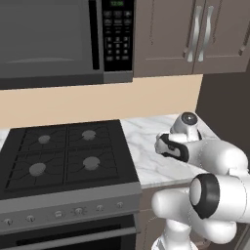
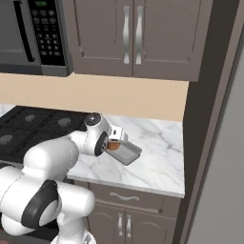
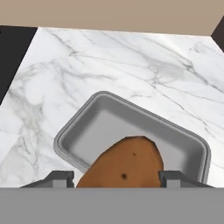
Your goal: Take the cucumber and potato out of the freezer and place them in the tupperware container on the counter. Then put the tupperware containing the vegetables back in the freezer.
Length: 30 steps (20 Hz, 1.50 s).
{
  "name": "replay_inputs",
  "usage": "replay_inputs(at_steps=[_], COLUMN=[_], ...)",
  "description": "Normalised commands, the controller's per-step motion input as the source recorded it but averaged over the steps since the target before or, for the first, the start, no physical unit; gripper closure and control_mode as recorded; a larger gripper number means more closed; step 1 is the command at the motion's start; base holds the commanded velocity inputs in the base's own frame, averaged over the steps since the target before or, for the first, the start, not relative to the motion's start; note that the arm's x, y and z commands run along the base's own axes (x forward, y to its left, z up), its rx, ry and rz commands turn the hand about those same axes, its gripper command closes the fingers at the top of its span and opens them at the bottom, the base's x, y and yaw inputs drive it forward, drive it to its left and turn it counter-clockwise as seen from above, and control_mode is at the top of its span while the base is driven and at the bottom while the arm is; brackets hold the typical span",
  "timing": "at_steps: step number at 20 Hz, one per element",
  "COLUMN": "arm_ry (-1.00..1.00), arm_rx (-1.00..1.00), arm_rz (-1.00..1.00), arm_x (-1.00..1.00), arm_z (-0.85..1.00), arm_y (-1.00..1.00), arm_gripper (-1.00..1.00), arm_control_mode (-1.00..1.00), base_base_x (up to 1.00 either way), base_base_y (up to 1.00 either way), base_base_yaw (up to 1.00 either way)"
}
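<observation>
Gripper around potato, above tupperware container

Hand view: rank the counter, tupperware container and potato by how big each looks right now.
1. counter
2. tupperware container
3. potato, held in the gripper close to the camera, so it looks bigger against the container than it is.

I have the potato between the tool fingers above the tupperware container, which sits on the counter right of the stovetop.
</observation>
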Motion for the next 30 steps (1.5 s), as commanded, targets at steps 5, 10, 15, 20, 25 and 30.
replay_inputs(at_steps=[5,10,15,20,25,30], arm_ry=[0.0,0.0,0.0,0.0,0.02,0.03], arm_rx=[0.0,0.0,0.0,0.0,0.0,0.0], arm_rz=[0.0,0.0,0.0,0.0,0.0,0.0], arm_x=[0.22,0.15,0.03,0.01,0.08,0.11], arm_z=[-0.14,-0.1,-0.08,-0.08,-0.05,-0.03], arm_y=[-0.02,-0.08,-0.05,-0.03,-0.01,0.0], arm_gripper=[1.0,1.0,1.0,1.0,1.0,1.0], arm_control_mode=[-1.0,-1.0,-1.0,-1.0,-1.0,-1.0], base_base_x=[0.0,0.0,0.0,0.0,0.0,0.0], base_base_y=[0.0,0.0,0.0,0.0,0.0,0.0], base_base_yaw=[0.0,0.0,0.0,0.0,0.0,0.0])
